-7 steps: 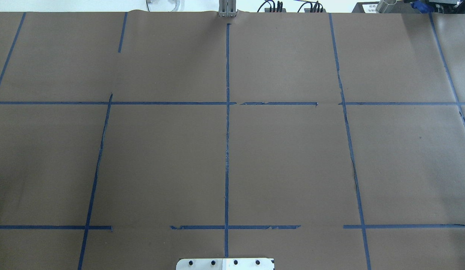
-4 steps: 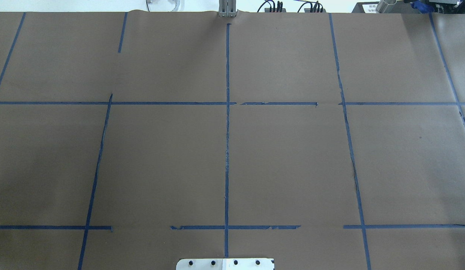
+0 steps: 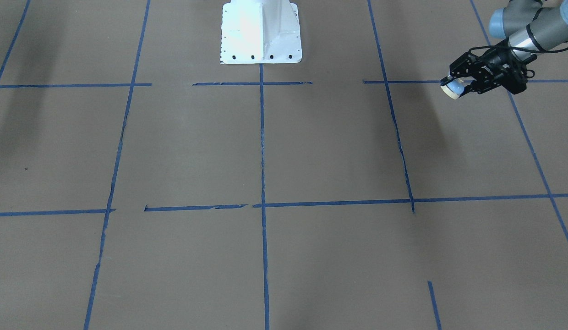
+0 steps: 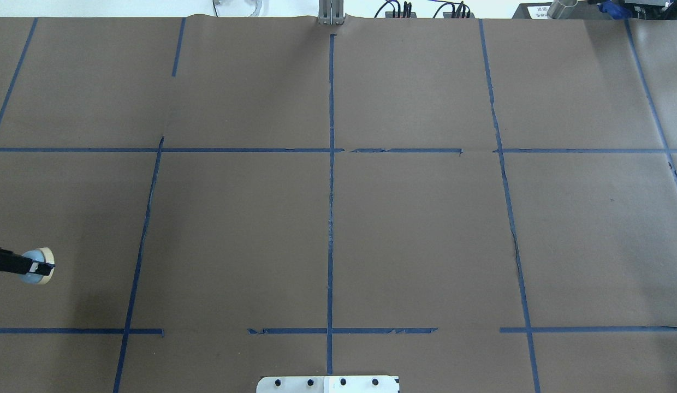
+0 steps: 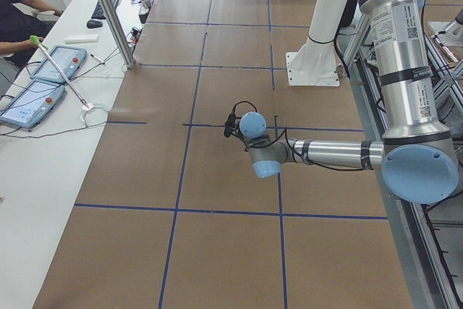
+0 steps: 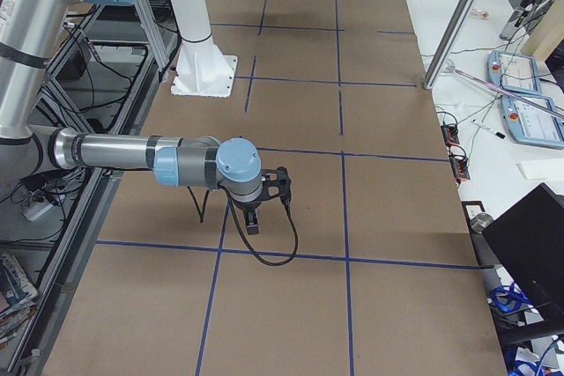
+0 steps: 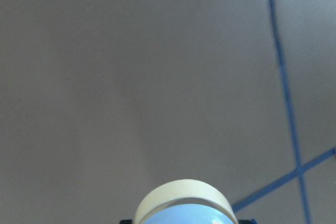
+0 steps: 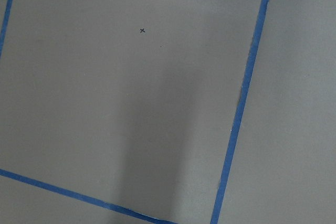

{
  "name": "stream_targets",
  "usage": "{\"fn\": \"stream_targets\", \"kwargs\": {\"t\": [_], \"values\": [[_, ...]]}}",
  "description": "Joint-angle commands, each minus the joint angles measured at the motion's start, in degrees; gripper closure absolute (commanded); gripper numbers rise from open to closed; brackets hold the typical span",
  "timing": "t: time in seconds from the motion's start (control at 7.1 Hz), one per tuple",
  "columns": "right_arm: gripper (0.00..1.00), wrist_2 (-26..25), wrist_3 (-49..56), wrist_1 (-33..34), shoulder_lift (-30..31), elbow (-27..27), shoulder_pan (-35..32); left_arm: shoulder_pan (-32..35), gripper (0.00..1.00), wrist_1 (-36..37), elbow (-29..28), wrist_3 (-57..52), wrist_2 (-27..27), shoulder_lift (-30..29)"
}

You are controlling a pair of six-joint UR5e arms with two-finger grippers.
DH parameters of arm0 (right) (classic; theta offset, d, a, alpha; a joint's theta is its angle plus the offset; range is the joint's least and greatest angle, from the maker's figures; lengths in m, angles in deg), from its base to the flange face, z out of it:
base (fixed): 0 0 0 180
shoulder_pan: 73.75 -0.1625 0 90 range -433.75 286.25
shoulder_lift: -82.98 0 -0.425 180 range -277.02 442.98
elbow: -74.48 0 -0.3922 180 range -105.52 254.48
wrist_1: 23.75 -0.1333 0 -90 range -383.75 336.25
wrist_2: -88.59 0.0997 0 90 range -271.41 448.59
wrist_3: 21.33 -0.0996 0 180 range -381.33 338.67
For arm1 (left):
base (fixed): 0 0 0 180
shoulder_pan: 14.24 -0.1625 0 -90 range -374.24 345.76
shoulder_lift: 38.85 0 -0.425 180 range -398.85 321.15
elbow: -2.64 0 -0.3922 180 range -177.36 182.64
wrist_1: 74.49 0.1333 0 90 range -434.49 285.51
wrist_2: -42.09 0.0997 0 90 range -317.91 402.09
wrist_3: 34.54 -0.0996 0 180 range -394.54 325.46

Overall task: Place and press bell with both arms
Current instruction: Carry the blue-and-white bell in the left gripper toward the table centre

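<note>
Whereas the overhead view showed no arm a moment ago, left arm's fingers (image 4: 11,261) now enter pinching the light-blue bell (image 4: 38,274) over the desk (image 4: 338,218), placement pending; right fingers (image 6: 252,224), open and empty

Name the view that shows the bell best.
Exterior front-facing: the bell shows clearest, clamped in the left tool. Overhead: at the edge, behind a finger. Left wrist crops it; side views hide it.
</note>
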Motion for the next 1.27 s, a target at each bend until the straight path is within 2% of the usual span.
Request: {"fn": "stream_targets", "kwargs": {"t": [0.0, 0.14, 0.28, 0.56, 0.85, 0.99, 1.13], "values": [[0.00, 0.0, 0.0, -0.2, -0.1, 0.0, 0.0, -0.3, 0.98, 6.0, -0.1, 5.7, 0.4, -10.2], [0.00, 0.0, -0.1, -0.2, -0.1, 0.0, 0.0, -1.6, 0.98, 11.7, -0.1, 5.9, 1.9, -15.0], [0.00, 0.0, -0.1, -0.2, -0.2, 0.0, 0.0, -4.2, 0.98, 18.9, 0.0, 6.2, 7.8, -20.0], [0.00, 0.0, -0.1, -0.2, -0.2, -0.1, 0.0, -9.1, 0.98, 31.9, 0.0, 11.2, 11.5, -29.5], [0.00, 0.0, -0.2, -0.1, -0.2, -0.6, 0.2, -16.8, 0.98, 50.4, -1.2, 14.6, 21.5, -42.6], [0.00, 0.0, -0.3, -0.1, -0.2, -0.6, 0.2, -18.0, 0.98, 59.1, -3.5, 15.9, 22.1, -49.3], [0.00, 0.0, -0.3, -0.1, -0.2, -0.6, 0.3, -18.0, 0.98, 60.3, -9.7, 20.2, 22.2, -55.3]]}}
